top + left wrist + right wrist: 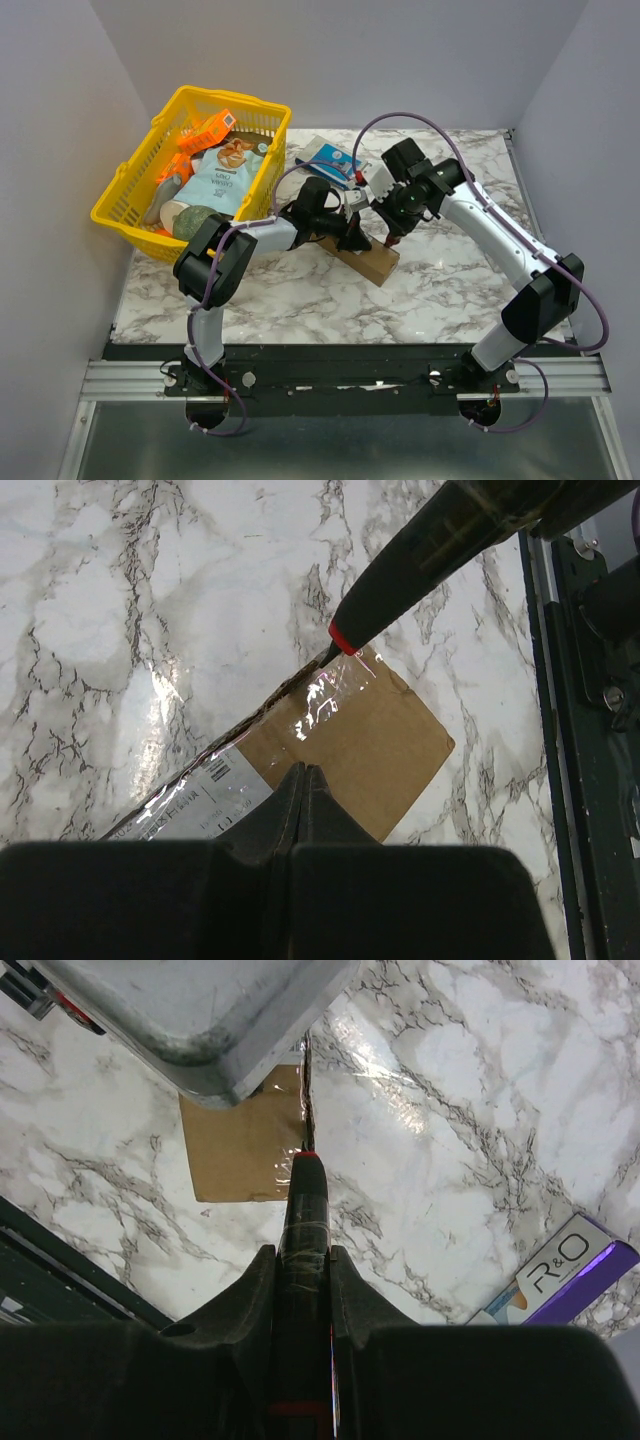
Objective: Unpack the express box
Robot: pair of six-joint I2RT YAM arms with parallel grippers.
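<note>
The setting is a robotics lab test cell rather than a home or shop. A marble-patterned tabletop (300,300) is closed in by plain grey panel walls (60,120) beyond the two claws and out to either side of them. On the near side of the left claw (357,242) and the right claw (392,238), an aluminium extrusion rail (130,380) is fixed along the table edge. The left arm (215,260) and right arm (500,240) are bolted to it. A purple cable (405,114) is looped beyond the right claw. Well to the left of the left claw, a yellow plastic shopping basket (128,232) filled with packaged goods (225,180) is set out.
</note>
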